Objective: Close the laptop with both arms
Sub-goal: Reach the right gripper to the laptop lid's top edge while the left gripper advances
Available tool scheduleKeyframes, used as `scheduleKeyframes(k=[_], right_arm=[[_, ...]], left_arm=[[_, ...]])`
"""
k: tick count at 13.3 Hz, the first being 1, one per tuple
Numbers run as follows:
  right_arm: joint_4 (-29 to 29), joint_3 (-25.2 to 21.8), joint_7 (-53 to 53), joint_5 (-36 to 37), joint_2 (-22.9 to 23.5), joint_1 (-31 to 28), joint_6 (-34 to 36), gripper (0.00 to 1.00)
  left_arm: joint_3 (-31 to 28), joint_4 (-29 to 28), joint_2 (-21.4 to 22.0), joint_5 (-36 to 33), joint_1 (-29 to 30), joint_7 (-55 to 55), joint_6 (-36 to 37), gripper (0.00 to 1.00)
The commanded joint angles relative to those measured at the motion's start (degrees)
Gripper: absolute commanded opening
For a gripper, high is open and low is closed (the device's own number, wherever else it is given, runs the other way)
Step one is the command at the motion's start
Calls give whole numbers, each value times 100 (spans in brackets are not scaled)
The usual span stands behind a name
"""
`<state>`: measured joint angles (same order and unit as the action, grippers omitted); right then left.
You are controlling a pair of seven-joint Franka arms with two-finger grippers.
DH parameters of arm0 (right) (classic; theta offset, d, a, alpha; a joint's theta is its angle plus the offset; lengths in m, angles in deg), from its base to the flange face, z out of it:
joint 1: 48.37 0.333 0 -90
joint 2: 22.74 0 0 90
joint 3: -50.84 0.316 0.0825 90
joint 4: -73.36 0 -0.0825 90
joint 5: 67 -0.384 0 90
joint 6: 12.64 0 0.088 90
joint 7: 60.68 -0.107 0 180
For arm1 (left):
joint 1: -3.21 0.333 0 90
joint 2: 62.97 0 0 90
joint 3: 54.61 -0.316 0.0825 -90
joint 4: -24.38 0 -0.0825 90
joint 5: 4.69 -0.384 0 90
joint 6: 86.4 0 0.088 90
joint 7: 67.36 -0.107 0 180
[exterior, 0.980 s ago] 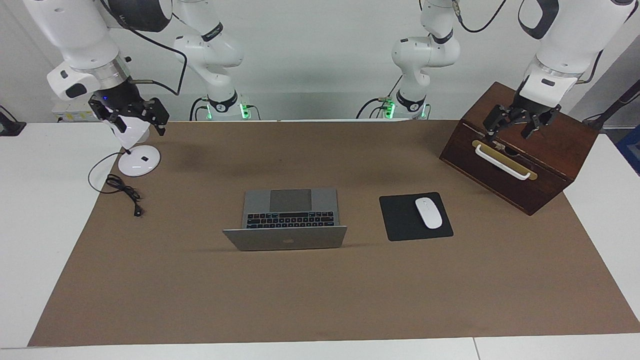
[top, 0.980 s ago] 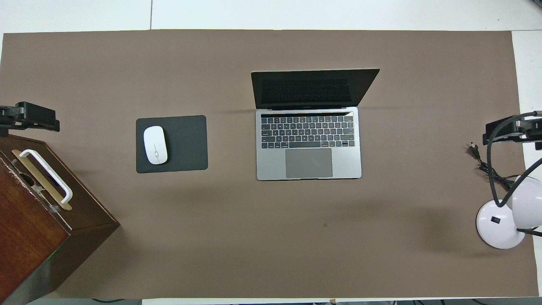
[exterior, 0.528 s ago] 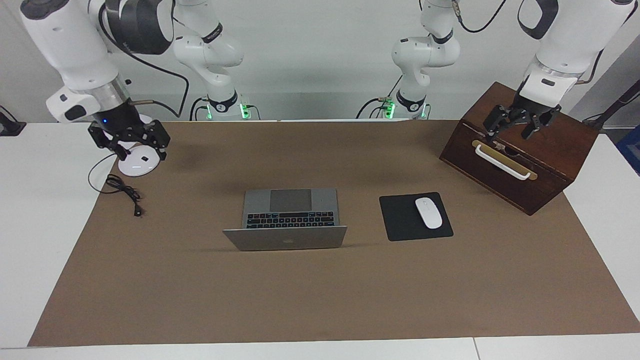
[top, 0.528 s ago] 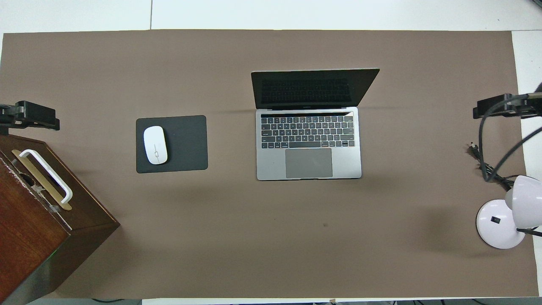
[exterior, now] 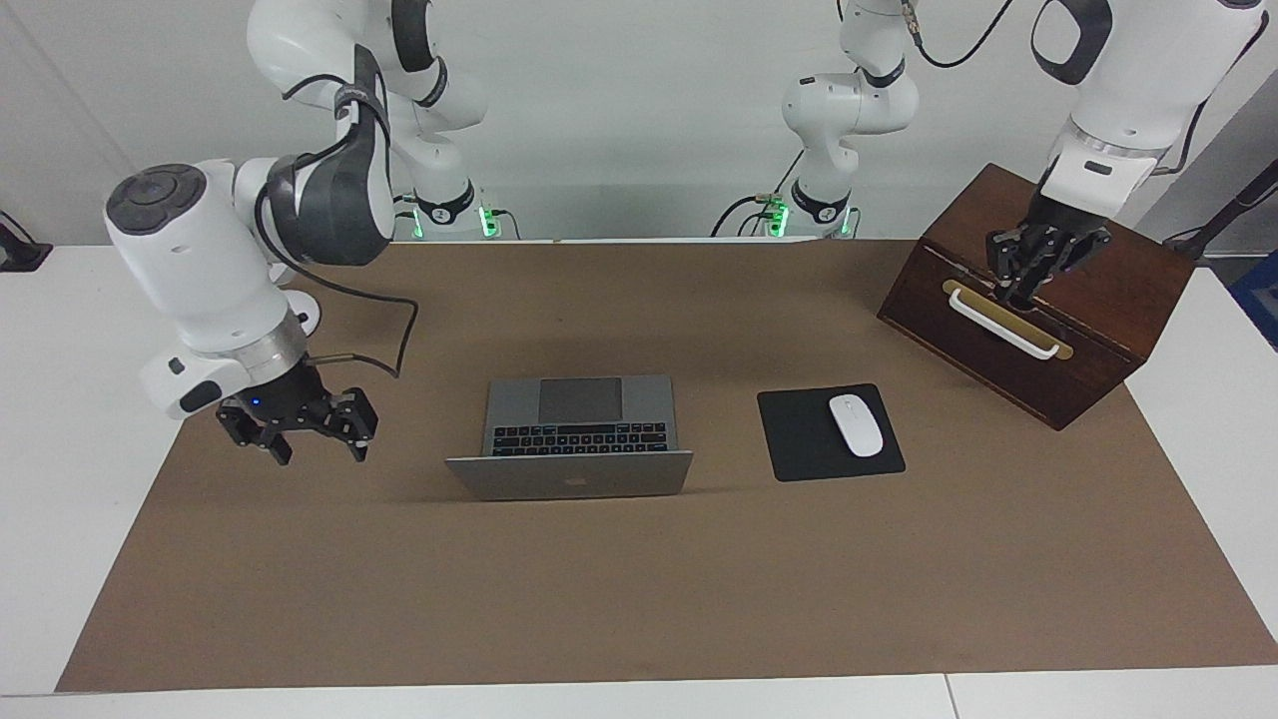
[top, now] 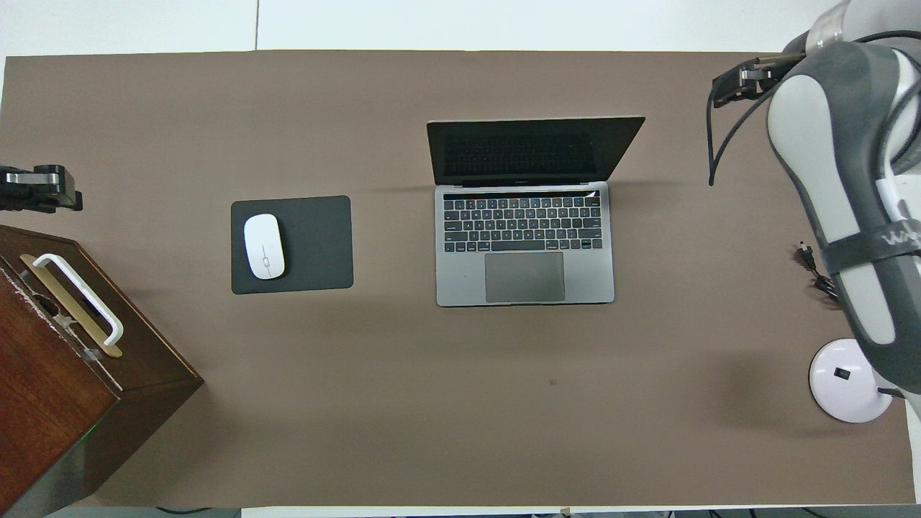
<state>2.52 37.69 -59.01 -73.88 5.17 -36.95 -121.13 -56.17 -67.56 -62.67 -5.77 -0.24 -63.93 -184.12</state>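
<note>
My right gripper (exterior: 312,446), fingers spread, hangs over the brown mat beside the slim silver-grey laptop (exterior: 574,439). It sits mid-mat, lid up, screen facing me, hinge running arm to arm. My left gripper (exterior: 1038,262), partly open, hovers over the dark wooden box (exterior: 1088,330).

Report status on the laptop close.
Right gripper open, over the mat beside the laptop. Left gripper over the wooden box. Laptop open, untouched. Nothing in the way.

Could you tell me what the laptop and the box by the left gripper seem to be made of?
Laptop: probably aluminium, judging by its matte silver-grey shell. Box: likely dark varnished wood, with reddish-brown grain and a slight sheen.
</note>
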Motion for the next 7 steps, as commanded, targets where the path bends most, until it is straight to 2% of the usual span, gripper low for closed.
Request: scheduleKeyframes(k=[1,2,4,5,7], right_arm=[[570,-835,159,-628,468,638,-153,92],[571,-1082,150,-813,556,894,-346,91],[562,-1190,36,-850,715,1142,-767,84],[562,-1182,-95,-850,802,1151,-900,75],[562,-1155,-271,-850,864,1256,-1033,40]], left_arm=[[16,-290,110,125,73,191,-405,0],[7,-290,128,125,82,236,-388,0],[7,-290,119,134,117,481,-432,0],[16,-298,119,178,109,883,-519,0],[16,-430,128,318,38,1431,-844,0]])
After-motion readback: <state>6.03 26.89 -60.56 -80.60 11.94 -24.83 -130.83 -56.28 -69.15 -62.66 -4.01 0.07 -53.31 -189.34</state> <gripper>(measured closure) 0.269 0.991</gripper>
